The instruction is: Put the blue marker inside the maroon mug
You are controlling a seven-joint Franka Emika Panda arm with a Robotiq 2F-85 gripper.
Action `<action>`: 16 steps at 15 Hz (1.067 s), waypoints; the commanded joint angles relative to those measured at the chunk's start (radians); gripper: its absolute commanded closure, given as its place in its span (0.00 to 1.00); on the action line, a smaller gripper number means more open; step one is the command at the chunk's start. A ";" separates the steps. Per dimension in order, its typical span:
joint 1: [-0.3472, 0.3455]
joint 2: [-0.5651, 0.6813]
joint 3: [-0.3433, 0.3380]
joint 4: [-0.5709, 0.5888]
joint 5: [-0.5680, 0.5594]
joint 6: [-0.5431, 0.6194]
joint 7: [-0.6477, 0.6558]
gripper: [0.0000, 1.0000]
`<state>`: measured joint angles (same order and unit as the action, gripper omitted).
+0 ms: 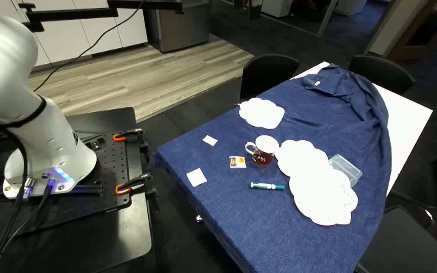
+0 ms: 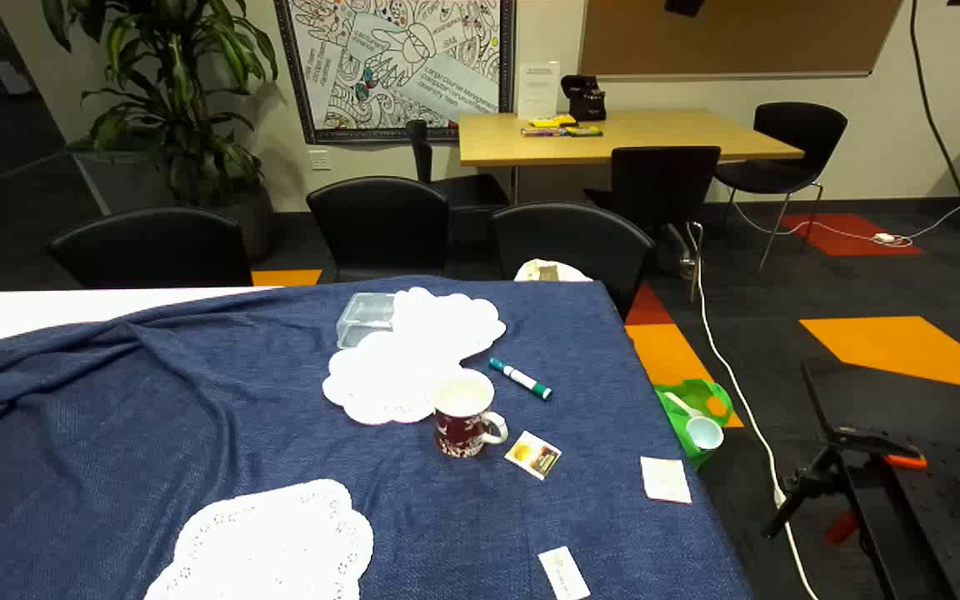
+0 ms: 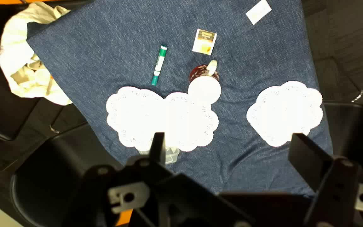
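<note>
The blue marker, a teal-green and white pen, lies flat on the blue cloth in both exterior views and in the wrist view. The maroon mug, dark red with a white pattern, white inside and white handle, stands upright near it in both exterior views and in the wrist view. The marker and mug are apart. The mug's inside is too bright to make out. My gripper is wide open and empty, above the table. The gripper's fingertips are in view at the top edge of the first exterior view.
White scalloped doilies lie beside the mug, with another doily farther off. A clear plastic box is partly under one. A tea packet and white paper squares lie on the cloth. Chairs surround the table.
</note>
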<state>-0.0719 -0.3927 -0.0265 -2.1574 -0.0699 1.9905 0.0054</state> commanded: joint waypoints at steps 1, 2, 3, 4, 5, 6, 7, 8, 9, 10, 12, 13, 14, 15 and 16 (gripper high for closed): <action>0.006 0.001 -0.005 0.003 -0.002 -0.003 0.002 0.00; 0.006 0.001 -0.005 0.003 -0.002 -0.003 0.002 0.00; 0.006 0.001 -0.005 0.003 -0.002 -0.003 0.002 0.00; 0.006 0.001 -0.005 0.003 -0.002 -0.003 0.002 0.00; 0.006 0.001 -0.005 0.003 -0.002 -0.003 0.002 0.00; 0.006 0.001 -0.005 0.003 -0.002 -0.003 0.002 0.00; 0.006 0.002 -0.005 0.004 -0.002 0.004 0.005 0.00; 0.004 0.012 -0.004 0.012 -0.001 0.011 0.015 0.00; 0.001 0.022 -0.005 0.022 0.002 0.020 0.026 0.00; -0.001 0.034 -0.008 0.032 0.004 0.018 0.028 0.00; -0.006 0.064 -0.017 0.055 0.013 0.029 0.035 0.00; -0.007 0.081 -0.023 0.066 0.018 0.040 0.038 0.00; -0.008 0.102 -0.031 0.078 0.024 0.048 0.036 0.00; -0.010 0.126 -0.038 0.089 0.027 0.060 0.038 0.00; -0.012 0.149 -0.045 0.101 0.030 0.068 0.035 0.00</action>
<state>-0.0755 -0.3247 -0.0584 -2.1172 -0.0567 2.0351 0.0128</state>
